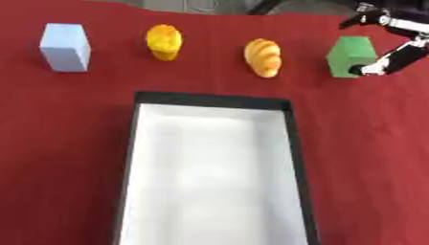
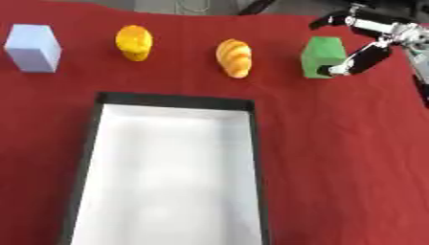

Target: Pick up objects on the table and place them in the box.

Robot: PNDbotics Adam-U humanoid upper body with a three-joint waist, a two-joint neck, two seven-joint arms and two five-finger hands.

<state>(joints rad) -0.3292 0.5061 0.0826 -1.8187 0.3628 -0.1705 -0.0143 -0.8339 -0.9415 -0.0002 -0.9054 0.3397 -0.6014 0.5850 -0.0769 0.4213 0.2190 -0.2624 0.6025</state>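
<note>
Work surface: table covered w/ dark red cloth (image 1: 368, 143). Centre-front: long rectangular box w/ black outer walls and white interior (image 1: 293, 143), open top, nothing inside, extending to the near edge of both views. Far row, robot's left to right, four items well apart from each other: pale blue rectangular block (image 1: 65, 47), upright; orange-yellow rounded piece resembling a small pastry or fruit (image 1: 164, 41); golden ridged croissant-shaped piece (image 1: 263, 57); green block w/ angled top (image 2: 321, 56), upright. All four sit on the cloth beyond the box's far wall, none touching it. Right hand (image 2: 368, 40), black w/ silver joints, enters from the upper right corner and is positioned at the green block's right side. Fingers are spread wide: one digit (image 2: 358, 60) angles down w/ its black tip at the block's lower right edge, approx. touching, though contact cannot be confirmed in these blurred views; another digit (image 2: 333, 20) reaches over above the block's top, apart from it. The block stands on the cloth, not lifted, not enclosed by the fingers. Left hand appears in neither view.
</note>
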